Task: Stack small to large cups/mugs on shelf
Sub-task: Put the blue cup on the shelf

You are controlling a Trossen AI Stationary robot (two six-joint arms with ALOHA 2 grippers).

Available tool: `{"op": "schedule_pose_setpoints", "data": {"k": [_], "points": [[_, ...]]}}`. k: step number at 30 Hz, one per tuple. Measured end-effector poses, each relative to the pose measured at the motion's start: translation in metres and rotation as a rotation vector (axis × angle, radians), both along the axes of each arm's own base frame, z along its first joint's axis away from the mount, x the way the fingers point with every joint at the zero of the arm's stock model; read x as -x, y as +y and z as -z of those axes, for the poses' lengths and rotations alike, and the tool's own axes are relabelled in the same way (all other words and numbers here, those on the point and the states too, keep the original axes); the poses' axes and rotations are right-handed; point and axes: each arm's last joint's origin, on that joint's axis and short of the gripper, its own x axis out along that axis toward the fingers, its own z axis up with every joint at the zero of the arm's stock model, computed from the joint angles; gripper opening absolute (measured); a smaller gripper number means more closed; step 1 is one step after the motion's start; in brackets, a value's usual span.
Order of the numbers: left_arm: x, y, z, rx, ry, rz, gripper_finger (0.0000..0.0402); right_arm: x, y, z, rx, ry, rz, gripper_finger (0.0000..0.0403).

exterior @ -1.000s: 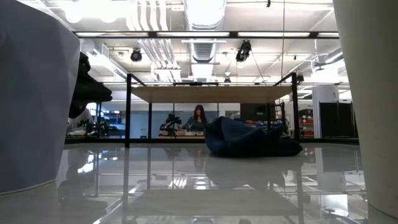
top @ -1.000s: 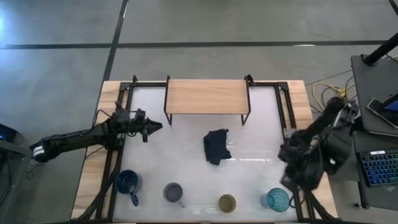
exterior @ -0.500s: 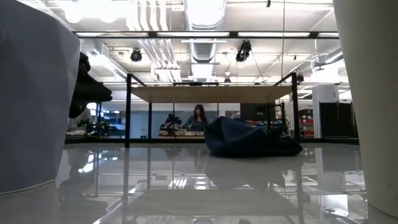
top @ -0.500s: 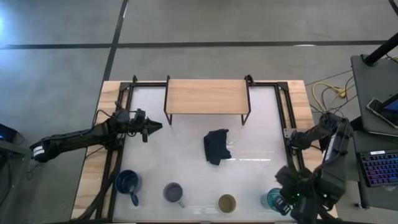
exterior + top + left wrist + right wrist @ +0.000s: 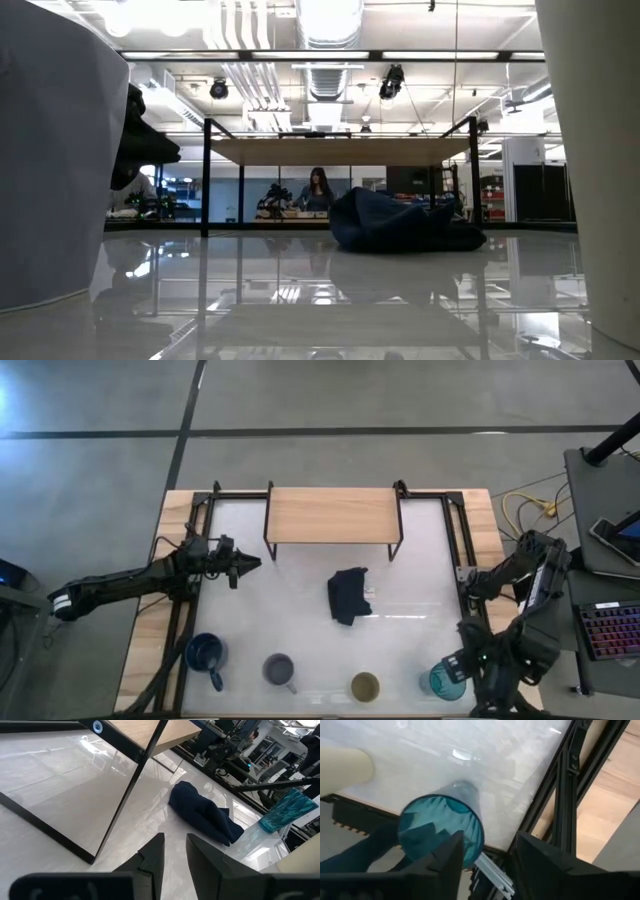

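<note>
So the white table (image 5: 300, 630) has the wooden shelf (image 5: 332, 515) at its far edge with nothing on it, and a dark cloth (image 5: 347, 596) lies just in front of it. Along the near edge sit the teal mug (image 5: 443, 681), blue mug (image 5: 205, 654), grey mug (image 5: 278, 669) and beige cup (image 5: 365, 686). The right gripper (image 5: 485, 852) hovers just beside the teal mug's rim, fingers spread apart, gripping nothing. The left gripper (image 5: 174, 851) hangs off the shelf's left end, fingers slightly parted, empty too.
</note>
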Motion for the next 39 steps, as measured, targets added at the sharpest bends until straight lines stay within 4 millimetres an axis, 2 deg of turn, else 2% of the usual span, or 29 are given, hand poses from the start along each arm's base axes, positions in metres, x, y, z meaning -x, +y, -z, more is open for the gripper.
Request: {"op": "schedule_pose_setpoints", "data": {"k": [5, 8, 26, 39], "points": [[0.000, 0.000, 0.000, 0.000, 0.000, 0.000, 0.0067, -0.002, 0.004, 0.011, 0.013, 0.011, 0.001, 0.0215], [0.000, 0.000, 0.000, 0.000, 0.000, 0.000, 0.0067, -0.004, 0.008, 0.020, 0.030, 0.019, 0.001, 0.0214], [0.000, 0.000, 0.000, 0.000, 0.000, 0.000, 0.0067, -0.005, 0.028, 0.030, -0.035, 0.019, -0.039, 0.0208], [0.000, 0.000, 0.000, 0.000, -0.001, 0.000, 0.0067, -0.015, 0.048, 0.068, 0.077, 0.076, -0.023, 0.0207]]}}
